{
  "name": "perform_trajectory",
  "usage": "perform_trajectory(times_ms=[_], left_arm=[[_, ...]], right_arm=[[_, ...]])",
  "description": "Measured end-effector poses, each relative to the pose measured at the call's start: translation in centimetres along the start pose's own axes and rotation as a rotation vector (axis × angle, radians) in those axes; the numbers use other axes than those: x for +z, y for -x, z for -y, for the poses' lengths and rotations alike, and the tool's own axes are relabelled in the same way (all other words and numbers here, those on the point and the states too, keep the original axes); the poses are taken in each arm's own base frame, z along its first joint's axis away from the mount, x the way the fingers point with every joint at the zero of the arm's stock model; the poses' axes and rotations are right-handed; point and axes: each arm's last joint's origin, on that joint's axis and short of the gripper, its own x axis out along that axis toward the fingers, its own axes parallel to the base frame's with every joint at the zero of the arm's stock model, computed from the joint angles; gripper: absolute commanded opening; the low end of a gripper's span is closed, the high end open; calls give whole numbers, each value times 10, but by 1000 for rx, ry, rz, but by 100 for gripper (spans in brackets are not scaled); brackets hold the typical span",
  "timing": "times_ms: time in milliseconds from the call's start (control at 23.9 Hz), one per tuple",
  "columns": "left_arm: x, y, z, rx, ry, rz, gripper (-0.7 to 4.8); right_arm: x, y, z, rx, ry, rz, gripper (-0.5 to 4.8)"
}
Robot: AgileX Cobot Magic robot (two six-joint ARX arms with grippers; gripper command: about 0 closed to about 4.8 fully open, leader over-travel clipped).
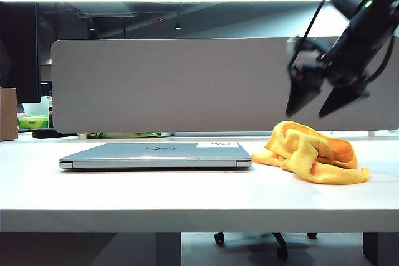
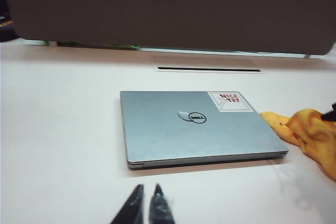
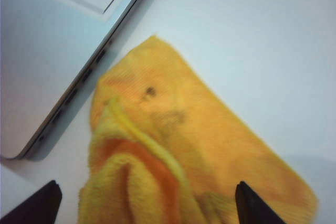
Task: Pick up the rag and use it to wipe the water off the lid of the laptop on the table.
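While our right gripper hung above the rag, its jaws stood spread wide and held nothing; in the right wrist view the two dark fingertips framed the cloth's bunched folds with clear space between. We judged this to be the approach step of the pick-up: the rag was not yet touched. The next move, as we read it, called for a straight descent onto the raised folds near the rag's middle, then a firm close so enough cloth was gathered to wipe with.

The right arm reached in from the upper right of the exterior view, wrist angled downward, fingers pointing at the rag. Our left gripper sat in front of the laptop, well apart from the rag, its fingertips almost pressed together with only a thin gap, pinching nothing.

The rag lay crumpled on the table just beside the laptop's right edge, one corner almost touching it. The lid was closed and flat, with its sticker at the corner nearest the rag. We could not make out any water on it.
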Motion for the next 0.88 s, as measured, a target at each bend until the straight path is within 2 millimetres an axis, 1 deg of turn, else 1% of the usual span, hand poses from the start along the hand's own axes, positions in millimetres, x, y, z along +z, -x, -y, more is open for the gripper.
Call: perform_trajectory(times_ms=[168, 209, 251, 293, 335, 377, 419, 503, 545, 586, 754, 796, 880], left_arm=[[0, 0, -1, 39, 0, 4, 19], [0, 0, -1, 39, 0, 4, 19], [0, 0, -1, 40, 0, 4, 19], [0, 0, -1, 39, 0, 5, 19], [0, 0, -1, 40, 0, 5, 19], [0, 0, -1, 39, 0, 4, 19], [0, 0, -1, 39, 0, 4, 19], [0, 0, -1, 40, 0, 5, 19], [0, 0, -1, 39, 0, 4, 19], [0, 0, -1, 39, 0, 4, 19], [0, 0, -1, 39, 0, 4, 19], [0, 0, -1, 39, 0, 4, 19], [0, 0, -1, 39, 0, 5, 19]], right_arm=[[-11, -24, -4, -9, 26, -83, 471], [-14, -28, -3, -15, 24, -101, 392], [-17, -32, -3, -22, 21, -125, 257], [-20, -36, -2, -18, 18, -143, 174], [-21, -37, -3, -15, 16, -150, 74], [-22, -37, -3, -13, 16, -157, 28], [-22, -37, -3, -12, 16, -160, 2], [-19, -34, -3, -11, 17, -160, -5], [-8, -27, -4, -14, 25, -147, -5], [10, -15, -4, -24, 39, -105, -5], [67, 20, -13, -37, 81, 66, -5], [83, 30, -19, -31, 86, 121, -5], [106, 44, -33, -17, 95, 210, -5]])
